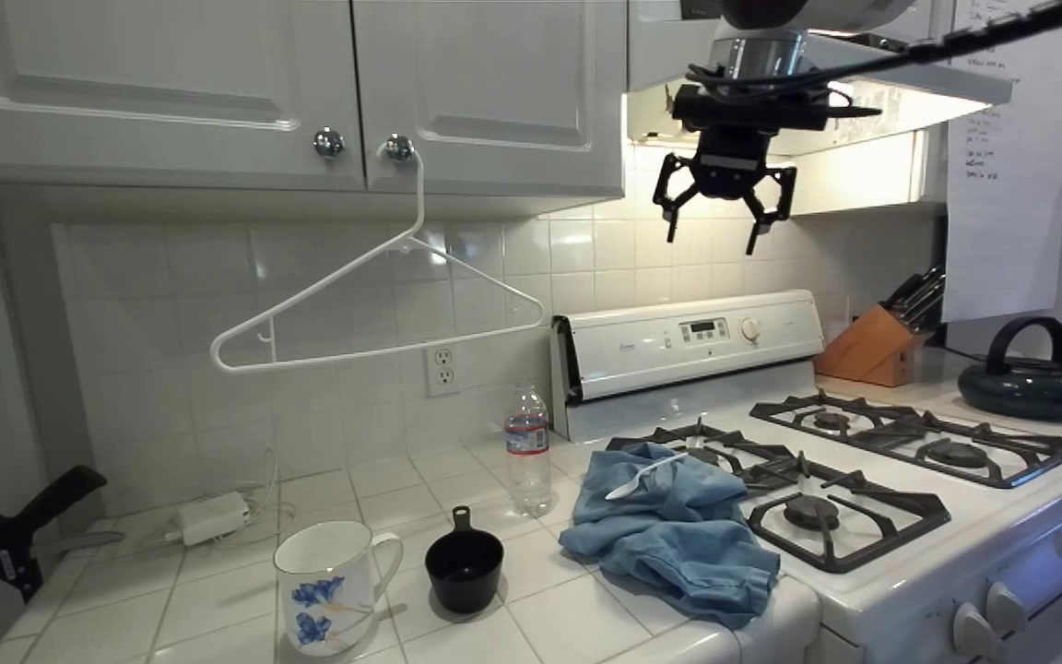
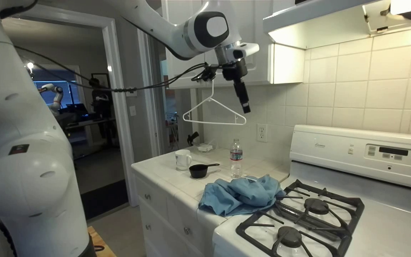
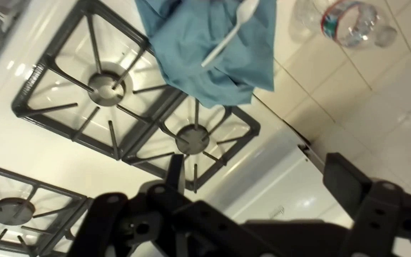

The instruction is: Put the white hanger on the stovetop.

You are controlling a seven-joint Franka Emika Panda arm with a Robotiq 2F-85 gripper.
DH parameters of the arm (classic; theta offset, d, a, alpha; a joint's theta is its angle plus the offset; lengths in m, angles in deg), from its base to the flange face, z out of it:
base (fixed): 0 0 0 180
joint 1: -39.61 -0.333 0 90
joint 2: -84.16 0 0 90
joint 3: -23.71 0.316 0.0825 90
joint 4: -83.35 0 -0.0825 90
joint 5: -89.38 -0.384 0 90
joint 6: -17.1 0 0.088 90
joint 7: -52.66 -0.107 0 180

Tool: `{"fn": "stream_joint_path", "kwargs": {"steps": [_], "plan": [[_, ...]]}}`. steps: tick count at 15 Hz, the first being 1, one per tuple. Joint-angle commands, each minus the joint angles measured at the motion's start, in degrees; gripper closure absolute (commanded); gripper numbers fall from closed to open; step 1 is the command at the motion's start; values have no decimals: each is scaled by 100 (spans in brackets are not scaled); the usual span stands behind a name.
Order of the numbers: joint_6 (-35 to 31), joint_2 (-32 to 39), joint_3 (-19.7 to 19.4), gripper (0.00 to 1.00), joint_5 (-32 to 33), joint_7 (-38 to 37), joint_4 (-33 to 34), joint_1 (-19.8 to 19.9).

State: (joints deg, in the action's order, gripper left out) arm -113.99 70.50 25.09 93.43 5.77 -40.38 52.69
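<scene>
Black two-fingered hand (image 1: 712, 243) is gaping; in an exterior view, white triangular hanger (image 1: 374, 254) hanging at nine o'clock, black-grated white stovetop (image 1: 978, 507) five.

Thin, triangular, white plastic clothes hanger (image 1: 374, 352), suspended by its hook, long bar lowermost; in an exterior view, left of the claw (image 1: 712, 246) and apart from it. White gas stovetop (image 1: 909, 473) with black metal grates and white back panel, below the claw.
</scene>
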Motion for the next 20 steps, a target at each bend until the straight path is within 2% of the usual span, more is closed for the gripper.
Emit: {"fn": "stream_joint_path", "kwargs": {"steps": [1,4,7,10,13,14,20], "plan": [[-710,851,140,0,662,-971,962,-99],[-705,1260,180,0,977,-527,1379,-534],[-679,1444,278,0,578,117,1344,-1082],[-523,1449,396,0,611,595,1201,-1493],[-147,1196,386,0,840,500,951,-1679],[-348,1435,362,0,750,394,1144,-1686],[-174,1347,362,0,753,475,1109,-1696]]}}
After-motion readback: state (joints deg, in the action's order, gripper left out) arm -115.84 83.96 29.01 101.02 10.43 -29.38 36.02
